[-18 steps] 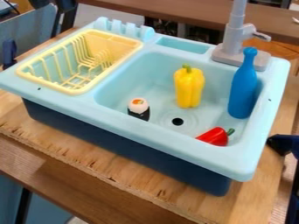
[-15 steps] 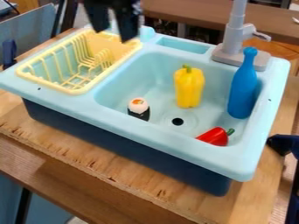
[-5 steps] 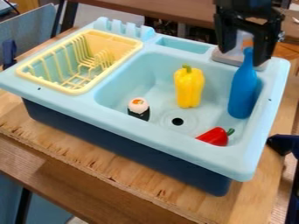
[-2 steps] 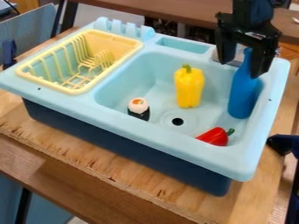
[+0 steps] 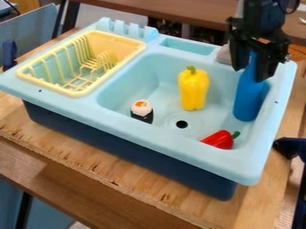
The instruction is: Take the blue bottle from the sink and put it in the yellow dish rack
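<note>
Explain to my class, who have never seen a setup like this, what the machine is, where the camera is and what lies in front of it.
The machine is a black robot arm, coming in from the top edge. The view is from a fixed camera that looks down at a slant.

On a wooden board sits a toy sink, light blue above and dark below. A yellow drying rack is on its left side. The basin holds a yellow pepper, a sushi piece, a red pepper and a blue bottle.

The gripper is at the bottle's neck, its two fingers apart, one on either side. No firm hold can be made out.
</note>
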`<state>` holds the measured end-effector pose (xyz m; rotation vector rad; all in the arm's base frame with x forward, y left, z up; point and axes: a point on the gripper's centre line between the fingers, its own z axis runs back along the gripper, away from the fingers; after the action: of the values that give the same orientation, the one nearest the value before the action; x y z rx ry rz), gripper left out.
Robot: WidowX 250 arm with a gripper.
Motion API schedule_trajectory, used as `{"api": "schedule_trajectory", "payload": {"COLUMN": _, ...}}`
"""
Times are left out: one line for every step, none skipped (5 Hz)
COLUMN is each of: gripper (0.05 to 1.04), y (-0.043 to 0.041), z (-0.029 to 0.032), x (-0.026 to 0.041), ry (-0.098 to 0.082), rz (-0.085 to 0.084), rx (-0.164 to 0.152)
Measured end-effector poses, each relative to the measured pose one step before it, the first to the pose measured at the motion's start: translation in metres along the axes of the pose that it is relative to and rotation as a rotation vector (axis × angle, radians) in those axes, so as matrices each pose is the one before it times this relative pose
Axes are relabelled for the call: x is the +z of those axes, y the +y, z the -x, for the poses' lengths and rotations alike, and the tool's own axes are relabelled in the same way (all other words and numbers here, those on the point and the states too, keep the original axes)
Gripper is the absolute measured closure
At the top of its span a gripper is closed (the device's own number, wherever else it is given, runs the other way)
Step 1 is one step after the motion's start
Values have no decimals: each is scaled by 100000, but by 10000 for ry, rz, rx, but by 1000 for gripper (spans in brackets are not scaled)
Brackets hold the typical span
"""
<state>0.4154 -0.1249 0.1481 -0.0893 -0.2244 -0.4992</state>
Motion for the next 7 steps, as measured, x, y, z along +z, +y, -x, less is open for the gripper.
{"api": "schedule_trajectory", "payload": {"gripper": 670, "y": -183, "z": -54, "x": 131, "ry": 20, "rz": 2, "rx": -100}}
{"api": "schedule_trajectory", "payload": {"gripper": 745, "y": 126, "z": 268, "x": 541, "ry": 39, "rz": -141, "rx": -202}}
{"api": "schedule_trajectory", "payload": {"gripper": 760, "y": -342, "z": 1502, "x": 2162, "ry": 170, "rz": -84, "rx": -373}}
{"api": "schedule_trajectory", "payload": {"gripper": 760, "y": 1011, "z": 3959, "x": 4481, "ry": 64, "rz": 374, "rx": -188}}
{"api": "schedule_trajectory", "payload": {"gripper": 760, "y": 1837, "z": 4473, "x": 3841, "ry": -33, "rz": -17, "rx": 662}}
{"api": "schedule_trajectory", "payload": {"gripper": 760, "y": 1581, "z": 2844, "x": 858, "ry": -591, "rz": 719, "rx": 466}}
{"api": "schedule_trajectory", "payload": {"gripper": 761, "y": 3425, "z": 2647, "x": 1498, "ry": -87, "rz": 108, "rx": 860}}
